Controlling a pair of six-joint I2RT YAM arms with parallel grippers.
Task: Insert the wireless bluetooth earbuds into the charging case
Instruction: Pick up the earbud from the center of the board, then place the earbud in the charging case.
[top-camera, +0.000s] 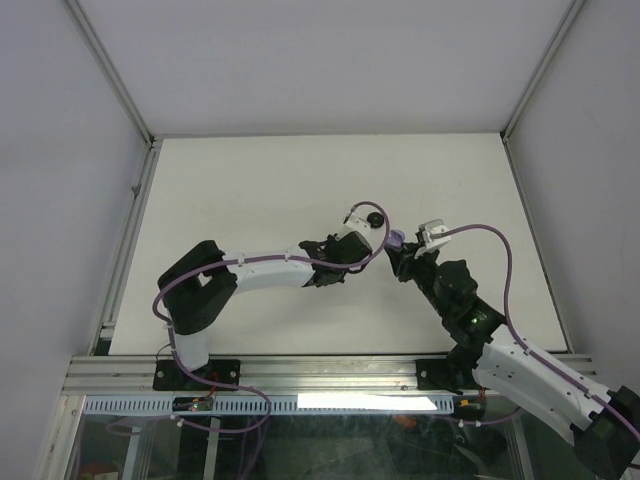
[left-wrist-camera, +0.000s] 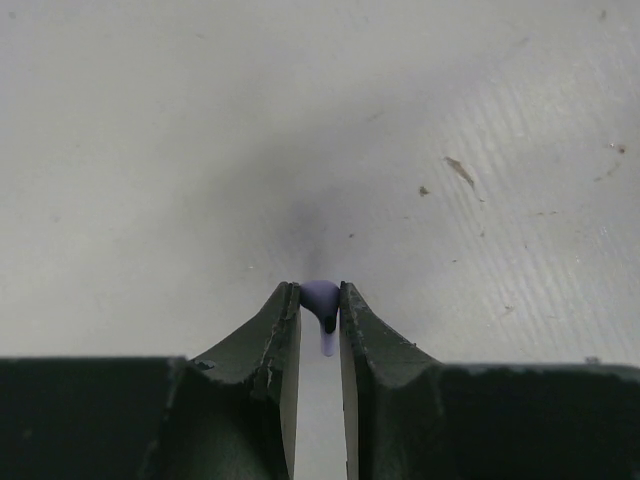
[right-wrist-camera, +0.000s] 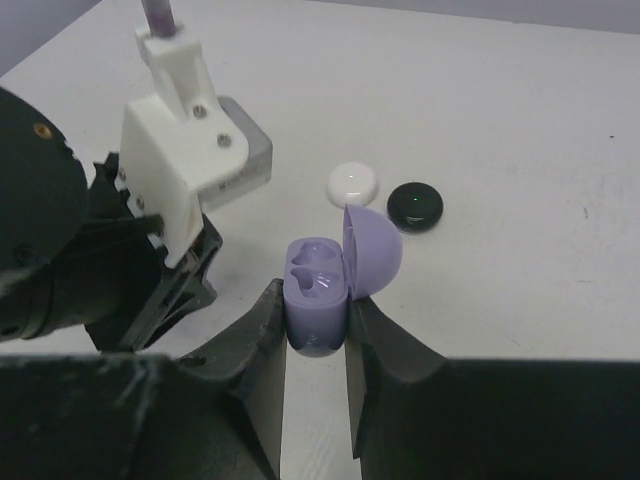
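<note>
Starting at the left, we see the left hand (left-wrist-camera: 320, 296) closed to a narrow gap on the lavender earbud (left-wrist-camera: 321, 302), with one finger (left-wrist-camera: 270, 345) pressed against each side of it. The bud sits right at the fingertips. Its rounded head points outward, away from the wrist, and its short stem runs straight back down the slot between the fingers, so its long axis lies in line with the hand. Pale worktop (left-wrist-camera: 150, 150) fills the view beyond it, with a soft shadow just ahead of the tips.

Moving right, we find the right hand (right-wrist-camera: 316, 302) pinching the lavender charging case (right-wrist-camera: 318, 325) by its two flanks, jaws drawn in only as far as the case's width. The case stands with its two wells (right-wrist-camera: 318, 272) facing up toward the wrist camera, and we see nothing in them. Its domed lid (right-wrist-camera: 372, 250) is swung open and stands up on the right side. In that same view the left hand is just to the left of the case.

Farther right on the worktop lie a white case (right-wrist-camera: 352, 182) and a black case (right-wrist-camera: 415, 205), side by side and apart from both hands.
</note>
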